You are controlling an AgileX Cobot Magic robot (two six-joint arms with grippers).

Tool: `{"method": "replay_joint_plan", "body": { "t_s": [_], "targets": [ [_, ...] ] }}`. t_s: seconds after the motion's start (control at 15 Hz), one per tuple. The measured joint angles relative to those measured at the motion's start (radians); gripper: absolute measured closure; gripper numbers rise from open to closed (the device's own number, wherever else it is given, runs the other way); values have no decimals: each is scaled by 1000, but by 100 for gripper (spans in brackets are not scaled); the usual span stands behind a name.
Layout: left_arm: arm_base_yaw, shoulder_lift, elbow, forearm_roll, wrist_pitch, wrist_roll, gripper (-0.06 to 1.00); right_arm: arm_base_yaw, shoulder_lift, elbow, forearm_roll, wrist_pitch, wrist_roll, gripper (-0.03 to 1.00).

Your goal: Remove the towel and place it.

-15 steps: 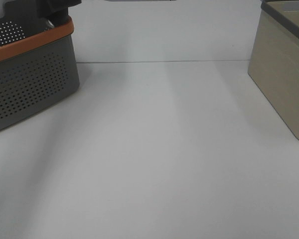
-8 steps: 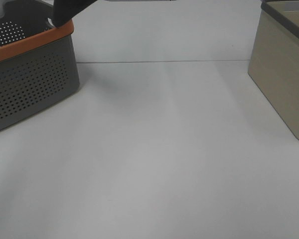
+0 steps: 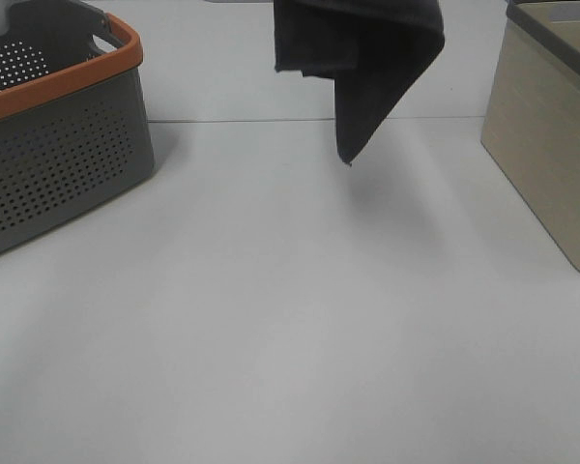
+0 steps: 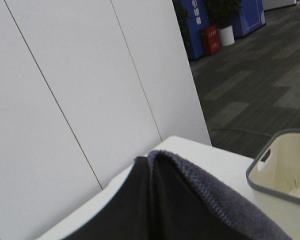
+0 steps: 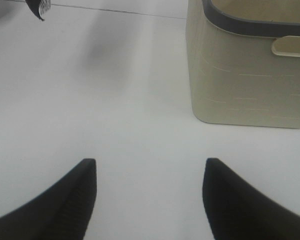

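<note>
The dark charcoal towel point(image 3: 367, 68) hangs folded in the air over the back middle of the table, its lowest corner well above the surface. Its upper part runs out of the top of the exterior view, so my left gripper does not show there. In the left wrist view the towel point(image 4: 190, 210) fills the near foreground beside the shut fingers. The towel's tagged corner point(image 5: 40, 9) shows at the edge of the right wrist view. My right gripper point(image 5: 150, 200) is open and empty, low over the white table, out of the exterior view.
A grey perforated basket with an orange rim point(image 3: 68, 164) stands at the back left. A beige bin with a dark rim point(image 3: 551, 164) stands at the right; it also shows in the right wrist view point(image 5: 250, 75) and the left wrist view point(image 4: 285, 170).
The towel has come up out of the grey basket and swung right, from the basket's rim to the air over the back middle of the table.
</note>
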Motion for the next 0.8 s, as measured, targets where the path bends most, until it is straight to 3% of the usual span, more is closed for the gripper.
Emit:
{"method": "replay_joint_plan", "body": {
  "t_s": [0.13,0.27,0.47,0.67,0.8],
  "targets": [
    [-30,25,22,109,57,-70,94,0,0,0,0,0,0,35],
    [-93,35,67,353,117,-224,94,0,0,0,0,0,0,35],
    [-193,42,182,738,204,-552,94,0,0,0,0,0,0,35],
    [-254,42,290,880,326,-812,94,0,0,0,0,0,0,35],
    [-269,42,349,877,351,-880,94,0,0,0,0,0,0,35]
  ]
}}
